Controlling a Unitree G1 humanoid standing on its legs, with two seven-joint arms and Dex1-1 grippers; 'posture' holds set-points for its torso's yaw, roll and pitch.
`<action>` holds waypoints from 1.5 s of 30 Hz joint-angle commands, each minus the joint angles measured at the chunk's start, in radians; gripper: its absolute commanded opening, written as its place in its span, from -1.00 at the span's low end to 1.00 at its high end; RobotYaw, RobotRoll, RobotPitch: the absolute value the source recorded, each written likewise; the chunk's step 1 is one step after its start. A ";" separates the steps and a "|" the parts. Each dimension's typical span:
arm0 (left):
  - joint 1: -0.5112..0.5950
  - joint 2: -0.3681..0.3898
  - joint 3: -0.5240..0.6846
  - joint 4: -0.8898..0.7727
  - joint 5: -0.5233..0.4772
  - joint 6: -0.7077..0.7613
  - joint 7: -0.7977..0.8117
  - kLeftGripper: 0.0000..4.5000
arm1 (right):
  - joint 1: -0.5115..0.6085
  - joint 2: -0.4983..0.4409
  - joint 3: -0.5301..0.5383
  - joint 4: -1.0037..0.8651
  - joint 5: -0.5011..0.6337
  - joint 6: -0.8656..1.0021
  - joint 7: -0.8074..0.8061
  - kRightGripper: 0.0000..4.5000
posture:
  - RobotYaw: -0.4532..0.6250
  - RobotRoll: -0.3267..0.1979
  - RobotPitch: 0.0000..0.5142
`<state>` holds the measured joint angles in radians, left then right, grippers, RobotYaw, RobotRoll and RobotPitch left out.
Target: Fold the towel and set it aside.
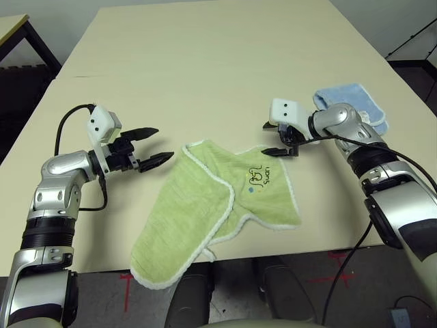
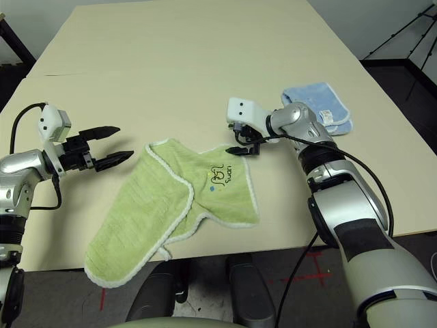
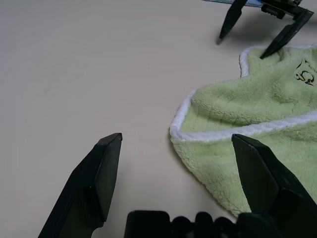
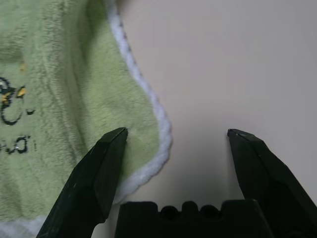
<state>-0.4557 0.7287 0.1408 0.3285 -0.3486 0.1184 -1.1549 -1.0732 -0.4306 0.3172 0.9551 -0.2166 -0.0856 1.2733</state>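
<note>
The light green towel (image 1: 205, 205) lies rumpled near the table's front edge, with its near end hanging over that edge. Its embroidered logo (image 1: 258, 176) faces up near the far right corner. My left gripper (image 1: 157, 145) hovers open just left of the towel's far left corner (image 3: 198, 106), not touching it. My right gripper (image 1: 268, 139) is open at the far right corner. In the right wrist view one of its fingers (image 4: 94, 173) rests on the white-edged corner (image 4: 148, 148) and the other stands over bare table.
A smaller folded light-blue cloth (image 1: 362, 102) lies behind my right forearm near the table's right edge. The beige table (image 1: 205, 61) stretches away behind the towel. Dark furniture (image 1: 20, 41) stands off the far left corner.
</note>
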 commanded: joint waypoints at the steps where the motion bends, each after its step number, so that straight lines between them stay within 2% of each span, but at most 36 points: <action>1: 0.009 0.013 0.004 -0.015 -0.006 0.009 -0.007 1.00 | 0.030 -0.014 0.037 -0.019 -0.011 0.062 0.091 0.57 | -0.14 0.25 -0.32; 10: 0.002 0.013 0.002 -0.011 -0.006 0.007 -0.008 1.00 | 0.027 -0.026 0.038 -0.044 -0.015 0.092 0.094 -0.90 | -0.15 0.25 -0.33; 11: 0.001 0.014 0.002 -0.010 -0.006 0.007 -0.008 1.00 | 0.022 -0.026 0.034 -0.039 -0.015 0.090 0.083 -0.98 | -0.16 0.25 -0.33; 17: -0.001 0.013 0.001 -0.008 -0.005 0.008 -0.008 1.00 | -0.021 -0.010 -0.033 -0.003 0.029 0.052 -0.030 -0.98 | -0.16 0.25 -0.33; 26: -0.013 -0.012 -0.003 0.003 -0.009 0.013 0.010 1.00 | -0.099 0.090 -0.276 0.062 0.220 -0.190 -0.283 -0.98 | -0.19 0.25 -0.35; 33: -0.075 -0.052 -0.004 0.054 -0.002 0.024 0.045 1.00 | -0.170 0.138 -0.338 0.090 0.260 -0.344 -0.385 -0.98 | -0.22 0.25 -0.36; 37: -0.111 -0.073 -0.011 0.094 0.006 0.019 0.062 1.00 | -0.241 0.149 -0.358 0.105 0.272 -0.383 -0.420 -0.98 | -0.23 0.25 -0.37; 45: -0.177 -0.136 -0.015 0.152 0.007 0.017 0.102 1.00 | -0.522 0.131 -0.424 0.164 0.300 -0.467 -0.543 -0.98 | -0.28 0.25 -0.35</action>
<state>-0.6256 0.5975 0.1367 0.4531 -0.3510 0.1339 -1.0577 -1.5421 -0.2896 -0.0809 1.1077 0.0608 -0.5217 0.7660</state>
